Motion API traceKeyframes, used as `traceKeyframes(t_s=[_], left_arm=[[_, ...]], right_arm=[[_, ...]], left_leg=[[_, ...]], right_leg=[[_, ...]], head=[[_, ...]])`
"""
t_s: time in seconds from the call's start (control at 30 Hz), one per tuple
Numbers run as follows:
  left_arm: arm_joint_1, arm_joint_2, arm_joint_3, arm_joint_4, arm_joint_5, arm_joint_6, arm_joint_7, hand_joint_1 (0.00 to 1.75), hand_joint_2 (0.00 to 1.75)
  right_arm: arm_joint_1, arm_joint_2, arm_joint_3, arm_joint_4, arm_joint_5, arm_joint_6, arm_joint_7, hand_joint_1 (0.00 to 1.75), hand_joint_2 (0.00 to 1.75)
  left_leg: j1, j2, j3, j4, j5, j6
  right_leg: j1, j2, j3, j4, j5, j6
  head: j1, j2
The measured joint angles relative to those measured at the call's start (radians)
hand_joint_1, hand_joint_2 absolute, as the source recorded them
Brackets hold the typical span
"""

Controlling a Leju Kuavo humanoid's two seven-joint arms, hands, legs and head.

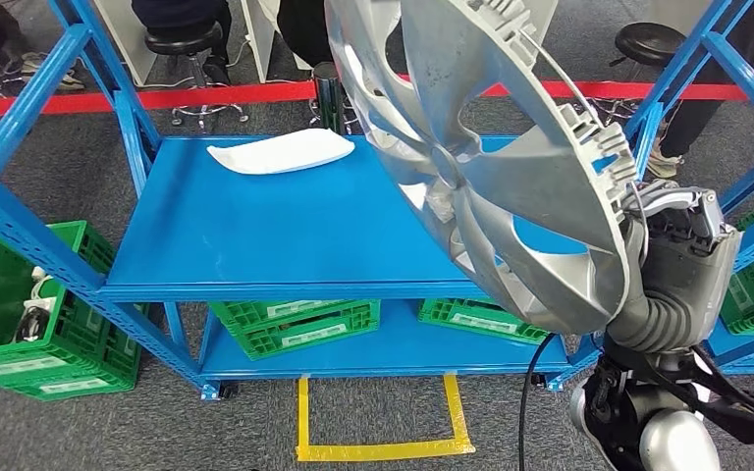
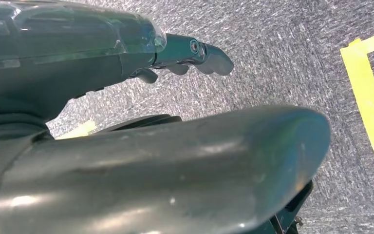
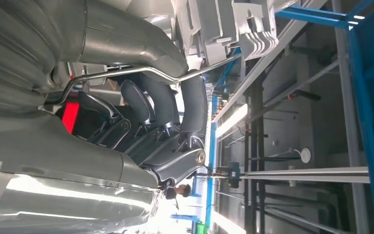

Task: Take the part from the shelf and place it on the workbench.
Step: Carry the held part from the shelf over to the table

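Note:
The part is a large silver wheel cover [image 1: 496, 147], held up close in the head view and tilted above the right side of the blue shelf [image 1: 285, 235]. My right hand [image 1: 677, 245] grips its lower right rim. In the right wrist view its dark fingers [image 3: 165, 112] curl around the cover's rim [image 3: 126, 39] and its wire ring. My left hand [image 2: 102, 63] hangs over the grey carpet floor with nothing in it, its fingers [image 2: 204, 53] stretched out.
A white curved part [image 1: 280, 152] lies at the back of the shelf board. Green crates [image 1: 295, 324] stand on the lower board and another [image 1: 39, 324] beside the left upright. Yellow tape [image 1: 383, 446] marks a square on the floor. Behind red tape [image 1: 206, 96], people sit on stools.

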Motion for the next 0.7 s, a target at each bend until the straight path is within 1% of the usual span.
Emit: traceKeyframes(t_s=[0.03,0.13,0.23,0.5,0.7], left_arm=[[0.0,0.001,0.0,0.0,-0.007,0.001,-0.01,0.0,1.75],[-0.001,0.009,-0.001,0.0,-0.033,0.018,-0.044,0.0,1.75],[-0.001,0.021,-0.001,0.001,-0.035,0.052,-0.06,0.0,1.75],[-0.001,0.038,-0.001,0.003,-0.026,0.079,-0.082,0.0,1.75],[-0.001,0.041,0.0,0.003,0.004,0.103,-0.159,0.0,1.75]], right_arm=[[0.007,0.002,0.0,0.0,-0.005,0.0,-0.009,1.75,1.75],[0.036,0.008,-0.002,0.0,-0.019,0.003,-0.042,1.75,1.75],[0.059,0.013,-0.002,0.001,-0.028,0.006,-0.067,1.75,1.75],[0.087,0.022,-0.002,0.001,-0.03,0.007,-0.076,1.75,1.75],[0.115,0.029,-0.002,0.001,-0.017,0.007,-0.087,1.75,1.75]], left_leg=[[0.0,-0.001,0.0,0.0,0.0,0.0],[0.0,-0.002,0.0,0.0,0.0,0.0],[0.0,-0.002,0.0,0.0,0.0,0.0],[0.0,-0.003,0.0,0.0,0.0,0.0],[0.0,-0.003,0.0,0.0,0.0,-0.001]], right_leg=[[0.0,0.0,0.0,0.0,0.0,0.0],[0.0,0.0,0.0,0.0,0.0,0.0],[0.0,0.0,0.0,0.0,-0.001,-0.001],[0.0,0.0,0.0,0.0,-0.001,-0.002],[0.0,0.0,0.0,0.0,-0.002,-0.002]], head=[[0.0,0.0],[0.0,0.0],[0.0,0.0],[0.0,0.0],[0.0,0.0]])
